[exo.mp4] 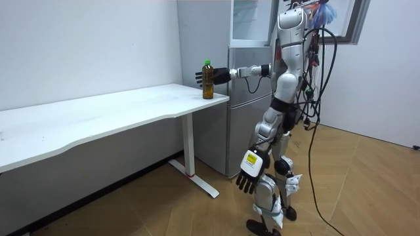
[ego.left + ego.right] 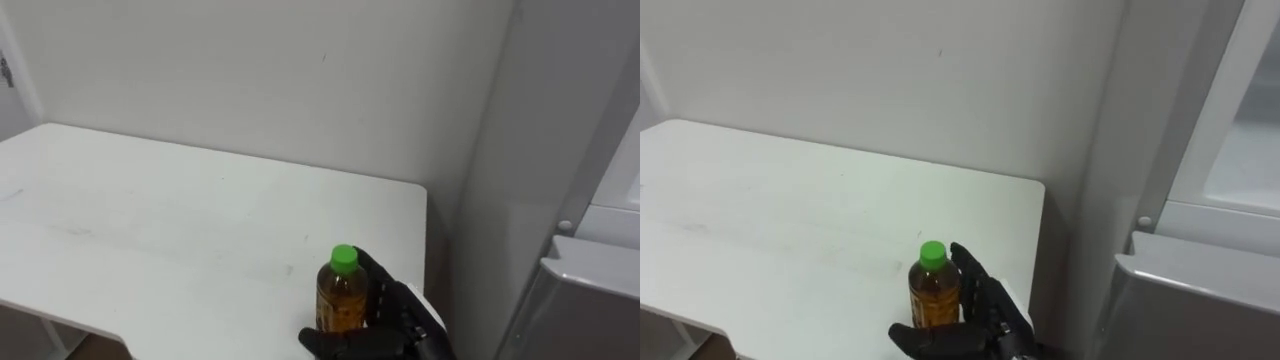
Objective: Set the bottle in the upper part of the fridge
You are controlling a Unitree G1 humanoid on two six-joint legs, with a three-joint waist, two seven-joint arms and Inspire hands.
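A bottle (image 2: 342,296) of amber drink with a green cap stands upright near the right end of the white table (image 2: 150,220), close to its front edge. My right hand (image 2: 398,308) reaches in from the lower right and cups the bottle. Its fingers lie fairly straight behind the bottle and the thumb spreads out in front of it, low down. In the room view the bottle (image 1: 207,80) stands at the table's corner with my right hand (image 1: 222,75) round it. My left hand (image 1: 248,176) hangs open at my side.
The grey fridge (image 2: 520,200) stands right beside the table's end, on my right. Its upper compartment (image 1: 249,19) shows a pale interior above the lower door (image 2: 590,290). A white wall runs behind the table. I stand on the wooden floor in front of the fridge.
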